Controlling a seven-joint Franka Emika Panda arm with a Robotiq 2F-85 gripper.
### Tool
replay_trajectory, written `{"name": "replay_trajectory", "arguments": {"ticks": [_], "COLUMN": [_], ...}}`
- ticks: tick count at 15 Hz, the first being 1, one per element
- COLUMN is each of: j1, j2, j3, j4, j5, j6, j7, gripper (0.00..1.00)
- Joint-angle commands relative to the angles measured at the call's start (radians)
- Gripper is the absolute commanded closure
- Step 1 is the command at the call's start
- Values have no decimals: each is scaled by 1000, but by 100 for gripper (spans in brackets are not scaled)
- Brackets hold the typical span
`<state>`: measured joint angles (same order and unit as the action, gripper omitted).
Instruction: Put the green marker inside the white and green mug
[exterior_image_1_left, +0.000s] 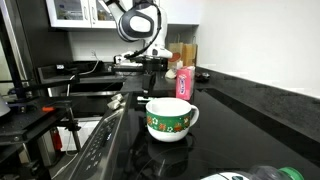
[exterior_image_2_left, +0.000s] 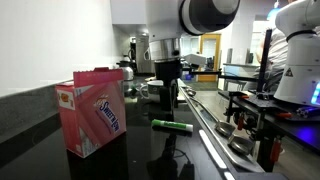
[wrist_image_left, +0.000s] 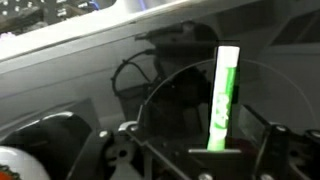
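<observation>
Marker (exterior_image_2_left: 172, 126) lies flat on the black bench (exterior_image_2_left: 120, 160), lengthwise across the picture in an exterior view, with nothing gripping it. Nearest that camera stands a pink carton (exterior_image_2_left: 95, 112), upright and well clear of the marker. Past the carton, the hand (exterior_image_2_left: 167, 102) hangs over the marker, pointing straight down, its tips above the marker and not touching it. The wrist view looks down on the marker (green, with whitish patches along it), which lies on the dark bench between the two finger linkages. These are spread wide at the bottom of the picture, so the hand is released and grasps nothing. In an exterior view the mug (exterior_image_1_left: 172, 120) stands upright near the camera, mouth up, on the glossy bench. A pink carton (exterior_image_1_left: 184, 82) stands farther back, close to where the arm (exterior_image_1_left: 140, 25) comes down.
</observation>
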<state>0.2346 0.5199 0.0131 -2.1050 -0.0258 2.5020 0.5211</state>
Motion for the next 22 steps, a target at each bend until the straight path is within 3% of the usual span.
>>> {"name": "replay_trajectory", "arguments": {"ticks": [1,3,4,12,16,22], "j1": [50,68,74,85,77,8], "j2": [63,89,98,101,70,-8], "j3": [-41,-55,-59,-68,-114,-198], "j4": [69,93,102,128,133,191], "j5": [-16,-16,-15,-7,-16,-8], "j6": [-10,-16,-18,-25,-35,-43], "j7": [49,64,64,75,92,129], "gripper": [11,36,37,98,95,95]}}
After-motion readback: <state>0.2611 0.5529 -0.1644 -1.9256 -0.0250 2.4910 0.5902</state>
